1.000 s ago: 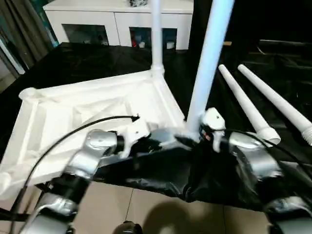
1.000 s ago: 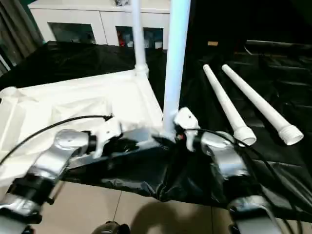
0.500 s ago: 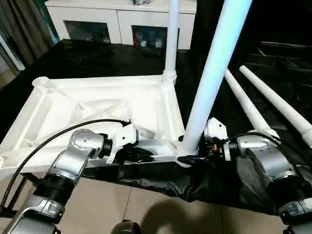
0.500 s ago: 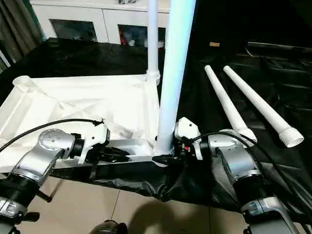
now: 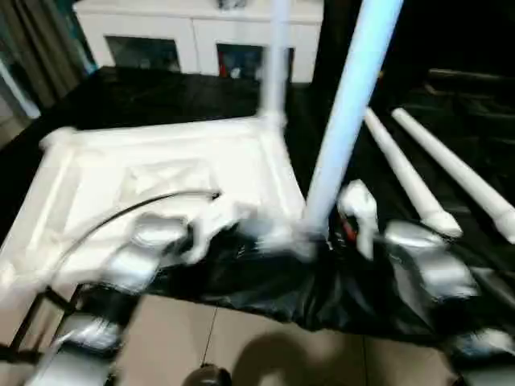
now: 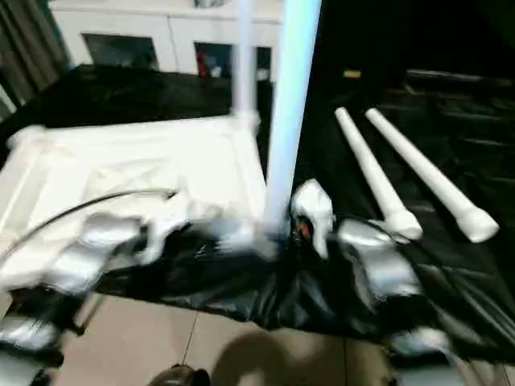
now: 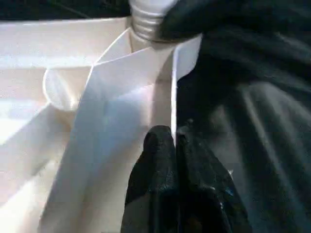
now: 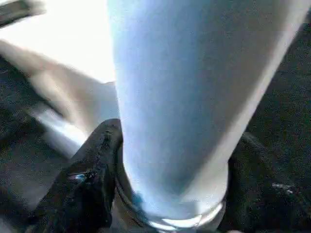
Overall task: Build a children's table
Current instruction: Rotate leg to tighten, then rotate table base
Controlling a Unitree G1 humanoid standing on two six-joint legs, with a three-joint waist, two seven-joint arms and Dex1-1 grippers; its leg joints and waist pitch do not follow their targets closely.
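Note:
The white tabletop [image 5: 161, 173] lies upside down on the black-covered work table. Two white legs stand upright in its corner sockets, the far leg [image 5: 278, 64] and the near leg [image 5: 350, 104]. Two more legs [image 5: 406, 173] lie loose on the black cloth to the right. My right gripper [image 8: 175, 138] is at the near leg's base, with a black finger [image 8: 92, 170] against each side of the tube. My left gripper [image 7: 173, 135] is shut, its fingertips pinching the thin wall of the tabletop's front rim [image 7: 173, 87], a short way left of that leg's threaded end [image 7: 146, 19].
A white cabinet [image 5: 193, 36] with glass doors stands behind the table. The black cloth [image 5: 265, 297] hangs over the table's front edge above a tiled floor. A black cable [image 5: 161, 205] arcs over my left forearm.
My right gripper's fingers have drawn in around the near leg's base. The left gripper stays clamped on the rim. The whole picture has hardly shifted.

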